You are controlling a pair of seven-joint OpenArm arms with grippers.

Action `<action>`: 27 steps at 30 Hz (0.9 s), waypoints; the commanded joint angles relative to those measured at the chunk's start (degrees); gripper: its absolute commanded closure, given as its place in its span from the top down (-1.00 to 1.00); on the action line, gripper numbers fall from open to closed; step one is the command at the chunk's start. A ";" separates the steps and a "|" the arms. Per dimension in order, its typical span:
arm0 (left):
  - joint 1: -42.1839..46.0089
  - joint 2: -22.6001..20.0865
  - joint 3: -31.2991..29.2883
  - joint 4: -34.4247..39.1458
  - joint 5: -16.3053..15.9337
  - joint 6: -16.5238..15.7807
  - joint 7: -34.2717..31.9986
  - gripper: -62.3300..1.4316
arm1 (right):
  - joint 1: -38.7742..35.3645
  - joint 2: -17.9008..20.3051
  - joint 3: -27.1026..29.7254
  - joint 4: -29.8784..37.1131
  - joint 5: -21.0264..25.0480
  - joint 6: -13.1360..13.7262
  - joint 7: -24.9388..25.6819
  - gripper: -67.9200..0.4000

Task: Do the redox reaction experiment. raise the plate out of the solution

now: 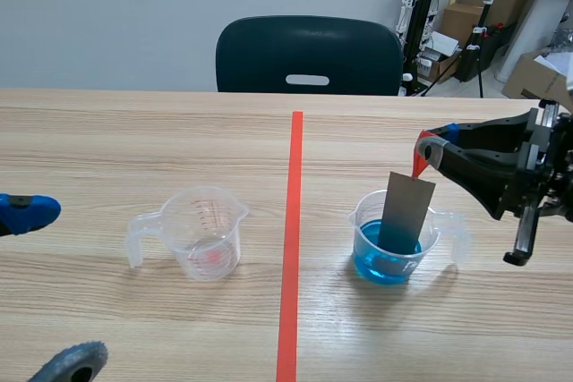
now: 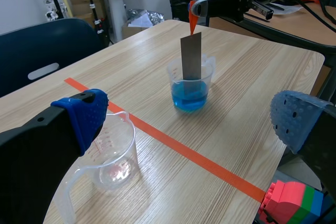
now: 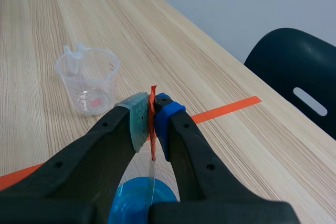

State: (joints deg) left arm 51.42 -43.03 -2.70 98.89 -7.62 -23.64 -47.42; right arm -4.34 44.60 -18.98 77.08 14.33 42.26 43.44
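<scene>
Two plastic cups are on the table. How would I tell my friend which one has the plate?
Find the orange-red tape line running down the wooden table. The measuring cup on the right arm's side of it is the one. Unlike the empty cup across the line, it holds blue liquid, with a grey plate standing up in it.

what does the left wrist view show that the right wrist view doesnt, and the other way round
Only the left wrist view: the grey plate's flat face, its lower end in the blue solution; the open left gripper; coloured blocks at the table edge. Only the right wrist view: a close look at the right gripper's fingers pinched on the plate's orange-red tab. Both: the empty cup, the blue solution, the tape line.
</scene>
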 commanded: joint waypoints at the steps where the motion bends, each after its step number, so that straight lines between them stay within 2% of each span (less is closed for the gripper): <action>1: -0.17 0.28 0.20 0.92 -0.72 -0.07 -0.98 1.00 | 1.31 0.76 0.26 -0.04 0.61 0.46 1.09 -0.98; 27: -0.17 0.28 0.20 0.92 -0.72 -0.07 -0.98 1.00 | 1.31 0.46 0.26 0.11 -0.17 0.46 0.02 -0.98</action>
State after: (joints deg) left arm 51.42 -43.03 -2.70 98.89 -7.62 -23.64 -47.42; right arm -4.32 44.45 -18.98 77.08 13.47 42.26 43.22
